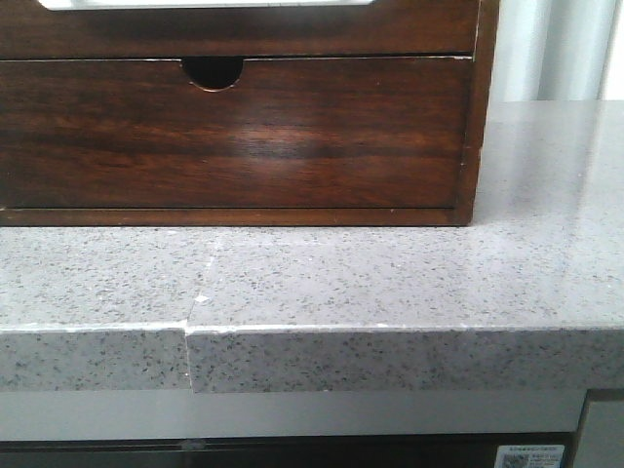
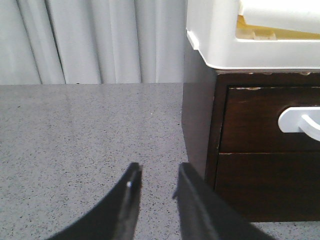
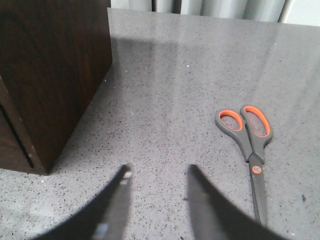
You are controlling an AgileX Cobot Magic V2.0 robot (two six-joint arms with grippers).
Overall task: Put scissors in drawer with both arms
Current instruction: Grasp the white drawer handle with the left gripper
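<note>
The drawer (image 1: 234, 136), dark reddish-brown and glossy with a half-round notch (image 1: 213, 72) in its top edge, sits shut in the cabinet frame in the front view. The scissors (image 3: 253, 150), grey with orange-lined handles, lie flat on the grey counter in the right wrist view, blades closed. My right gripper (image 3: 157, 172) is open and empty just above the counter, between the cabinet's side and the scissors, a short way from them. My left gripper (image 2: 157, 171) is open and empty over the counter, beside the cabinet's other end. Neither gripper shows in the front view.
The dark wooden cabinet (image 2: 260, 165) (image 3: 50, 75) stands on the speckled grey counter (image 1: 390, 283). A white plastic tray (image 2: 240, 45) sits on top of it. Pale curtains (image 2: 100, 40) hang behind. The counter's front edge (image 1: 390, 336) runs close to the cabinet.
</note>
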